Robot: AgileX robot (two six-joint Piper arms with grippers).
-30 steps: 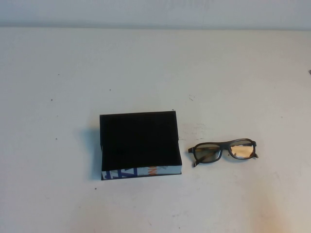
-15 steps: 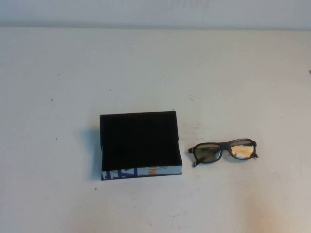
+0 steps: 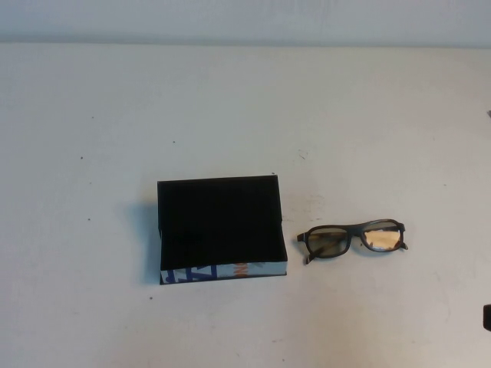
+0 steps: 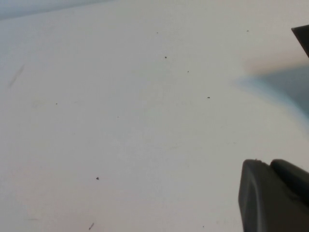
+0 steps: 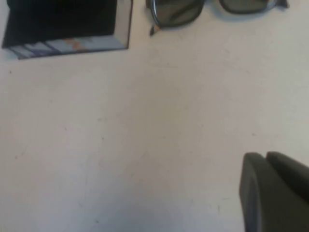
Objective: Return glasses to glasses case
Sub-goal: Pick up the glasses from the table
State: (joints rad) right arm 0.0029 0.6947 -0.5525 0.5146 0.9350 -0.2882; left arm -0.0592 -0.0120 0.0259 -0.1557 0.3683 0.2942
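Observation:
The glasses (image 3: 352,240), dark thick-rimmed with faintly tinted lenses, lie flat on the white table just right of the glasses case (image 3: 221,228). The case is a black box lying open, its black lining up and its printed white strip facing the near edge. The right wrist view shows the glasses (image 5: 208,8) and the case (image 5: 65,25) far ahead of my right gripper (image 5: 264,155), which is shut on nothing. Only a dark sliver of the right arm (image 3: 487,317) shows at the high view's right edge. My left gripper (image 4: 269,163) hovers over bare table, shut and holding nothing.
The white table (image 3: 245,115) stretches wide around both objects, with small dark specks. A dark corner (image 4: 303,38) and its shadow show at the edge of the left wrist view. The table's far edge meets a pale wall.
A dark bit of the right arm has come into the high view at the lower right edge. The glasses and the case have not moved.

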